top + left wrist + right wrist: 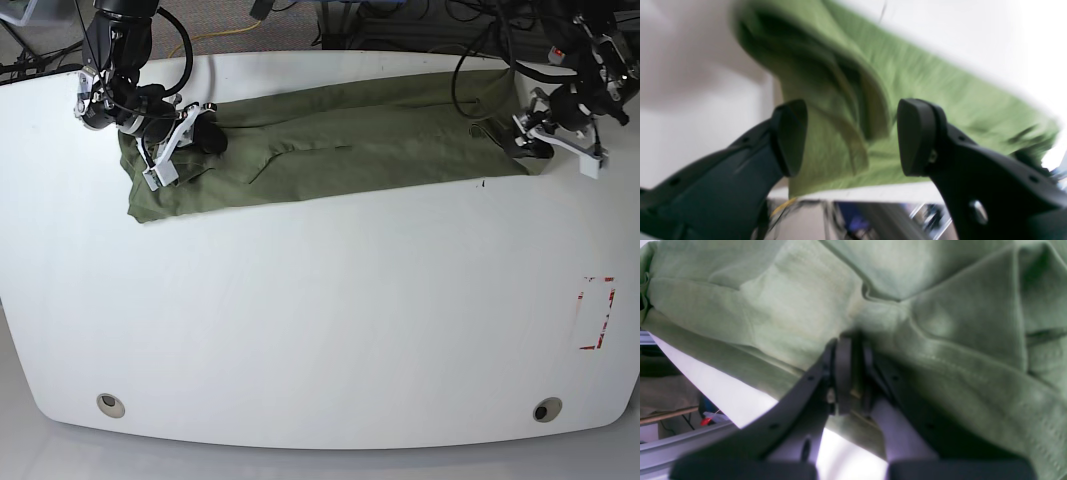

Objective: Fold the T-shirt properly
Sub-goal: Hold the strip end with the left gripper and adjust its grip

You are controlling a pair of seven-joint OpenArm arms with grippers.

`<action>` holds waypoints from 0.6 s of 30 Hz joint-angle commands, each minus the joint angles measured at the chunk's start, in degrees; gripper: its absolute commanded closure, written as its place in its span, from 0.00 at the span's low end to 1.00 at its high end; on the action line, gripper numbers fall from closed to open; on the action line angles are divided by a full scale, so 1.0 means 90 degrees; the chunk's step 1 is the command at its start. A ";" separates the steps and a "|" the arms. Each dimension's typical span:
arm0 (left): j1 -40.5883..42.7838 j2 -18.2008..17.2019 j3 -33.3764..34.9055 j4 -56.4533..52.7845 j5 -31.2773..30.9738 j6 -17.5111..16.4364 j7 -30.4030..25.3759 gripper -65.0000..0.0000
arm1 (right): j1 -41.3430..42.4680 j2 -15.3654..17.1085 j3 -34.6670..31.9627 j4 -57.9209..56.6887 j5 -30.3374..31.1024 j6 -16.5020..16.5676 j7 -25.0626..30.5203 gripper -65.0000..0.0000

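The olive-green T-shirt (350, 150) lies as a long folded band across the far part of the white table (320, 320). At its left end my right gripper (207, 139) holds the cloth above the table. The right wrist view shows that gripper (855, 373) shut on a bunched fold of the T-shirt (790, 300). My left gripper (522, 140) is at the shirt's right end. In the left wrist view it (853, 140) stands open, with a hanging fold of the T-shirt (923, 83) showing behind the gap. That picture is blurred, so I cannot tell whether the pads touch the cloth.
A red-and-white marked rectangle (597, 312) is at the table's right side. Two round holes (111, 404) (546, 409) sit near the front edge. Cables and stands (400, 25) crowd the floor beyond the far edge.
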 commanded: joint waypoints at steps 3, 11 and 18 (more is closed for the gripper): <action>-0.0049 -0.0225 -0.0647 0.0067 -0.0492 -0.0341 -0.0113 0.39 | 0.0006 0.0071 0.0019 0.0051 -0.0035 -0.0011 -0.0010 0.95; -0.0206 -0.0195 -0.0599 0.0057 0.0133 -0.0585 -0.0083 0.39 | 0.0015 0.0071 0.0019 0.0051 -0.0035 -0.0011 -0.0010 0.95; -0.0235 0.0000 -0.0081 0.0057 0.0670 -0.0565 -0.0103 0.39 | 0.0035 0.0071 0.0019 0.0051 -0.0035 -0.0011 -0.0010 0.95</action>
